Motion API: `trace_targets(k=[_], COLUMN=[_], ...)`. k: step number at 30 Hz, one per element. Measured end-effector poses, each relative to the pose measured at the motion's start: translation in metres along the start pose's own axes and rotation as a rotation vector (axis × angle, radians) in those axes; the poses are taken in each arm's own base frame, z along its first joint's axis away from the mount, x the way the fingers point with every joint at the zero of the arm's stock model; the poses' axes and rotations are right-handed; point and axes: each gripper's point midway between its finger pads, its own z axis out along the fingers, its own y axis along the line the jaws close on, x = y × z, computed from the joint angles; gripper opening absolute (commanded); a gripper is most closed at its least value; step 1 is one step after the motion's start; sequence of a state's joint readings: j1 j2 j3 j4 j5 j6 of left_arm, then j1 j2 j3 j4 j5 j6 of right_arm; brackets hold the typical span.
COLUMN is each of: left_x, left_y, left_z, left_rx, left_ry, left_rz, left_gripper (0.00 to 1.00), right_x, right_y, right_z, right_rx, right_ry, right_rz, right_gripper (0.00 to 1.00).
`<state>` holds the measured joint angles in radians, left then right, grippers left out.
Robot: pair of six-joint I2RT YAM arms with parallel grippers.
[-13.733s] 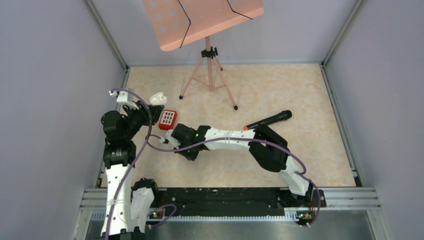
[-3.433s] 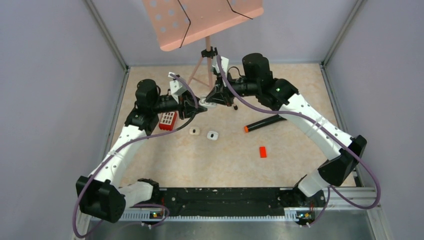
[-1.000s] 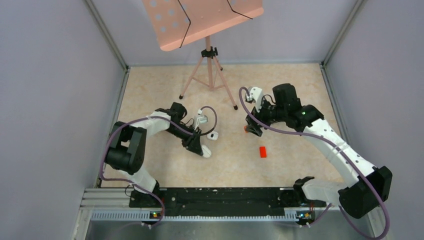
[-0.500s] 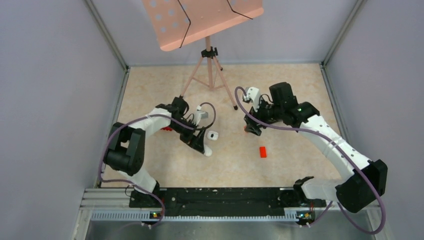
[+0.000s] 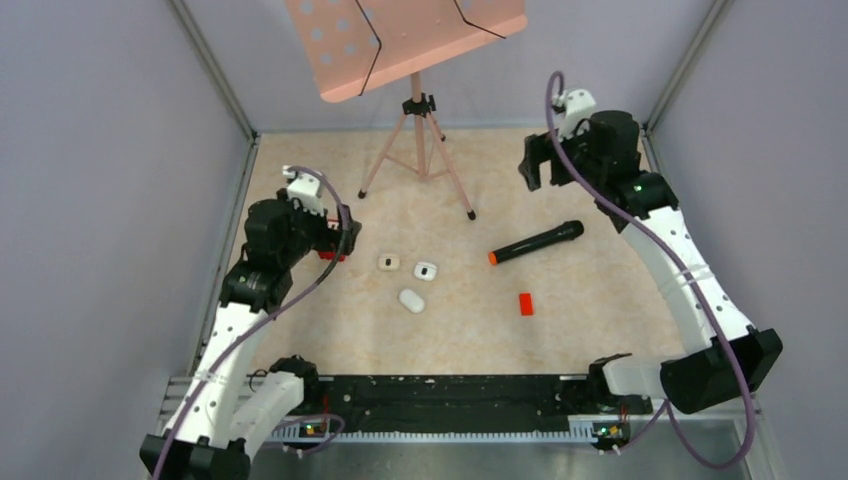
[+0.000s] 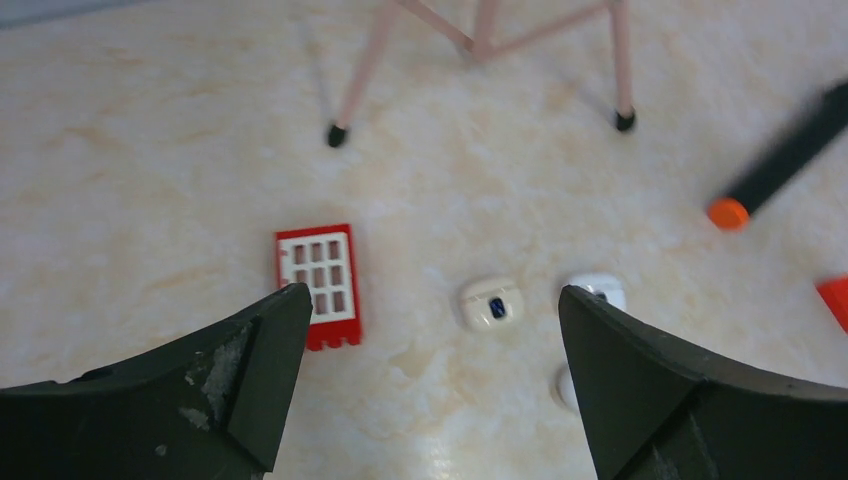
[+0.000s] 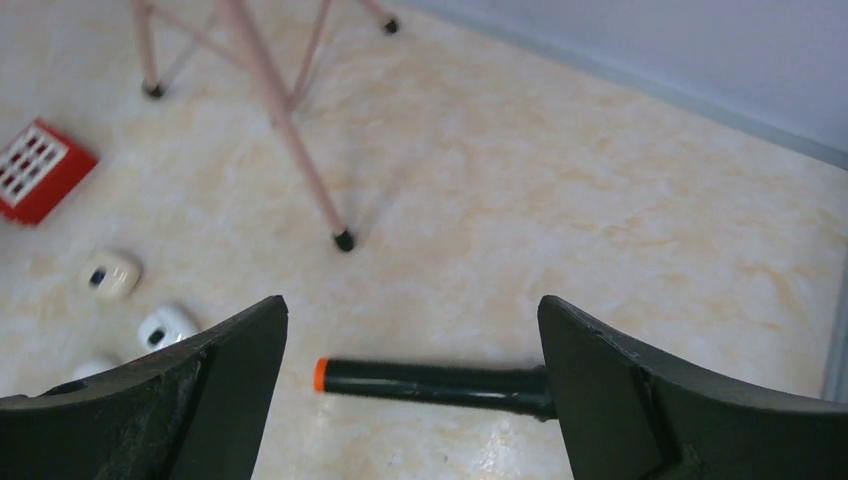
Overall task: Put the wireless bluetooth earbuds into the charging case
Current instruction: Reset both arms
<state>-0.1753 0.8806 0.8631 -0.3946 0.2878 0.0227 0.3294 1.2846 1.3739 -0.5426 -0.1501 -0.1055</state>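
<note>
Three small white pebble-like charging cases lie shut in the middle of the table: one (image 5: pixel 389 263), a second (image 5: pixel 426 270), and a plain one (image 5: pixel 411 300) nearer me. No loose earbuds show in any view. My left gripper (image 5: pixel 338 236) hangs open over the table's left side, above the red gridded block; in the left wrist view, two cases (image 6: pixel 492 303) (image 6: pixel 598 290) lie below the open left gripper (image 6: pixel 428 292). My right gripper (image 5: pixel 532 165) is raised at the back right, open and empty. The right wrist view shows the right gripper (image 7: pixel 410 300) high above the table.
A red block with a white grid (image 6: pixel 318 283) lies left of the cases. A black stick with an orange tip (image 5: pixel 537 242) and a small red block (image 5: pixel 525 303) lie to the right. A pink music stand (image 5: pixel 405 40) on a tripod (image 5: pixel 418 150) stands at the back.
My left gripper opened, let go of the plain white case and drew back to the left. My right arm rose from beside the black stick to the back right.
</note>
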Motion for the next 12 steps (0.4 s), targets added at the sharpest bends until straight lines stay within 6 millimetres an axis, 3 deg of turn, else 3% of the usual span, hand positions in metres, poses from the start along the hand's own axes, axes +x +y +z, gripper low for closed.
trace_targets(k=[4, 9, 12], left_x=[-0.025, -0.019, -0.024], left_y=[0.038, 0.073, 0.077], left_z=[-0.012, -0.012, -0.012], left_rx=[-0.223, -0.365, -0.379], left_ry=[-0.111, -0.095, -0.101], left_rz=[-0.060, -0.136, -0.152], left_gripper=[0.99, 0.99, 0.99], right_x=[-0.026, -0.022, -0.017], right_y=[-0.046, -0.065, -0.073], right_z=[-0.013, -0.018, -0.020], right_rx=[0.212, 0.348, 0.399], right_ry=[-0.078, -0.079, -0.068], right_rz=[0.125, 0.216, 0.233], right_gripper=[0.99, 0.99, 0.99])
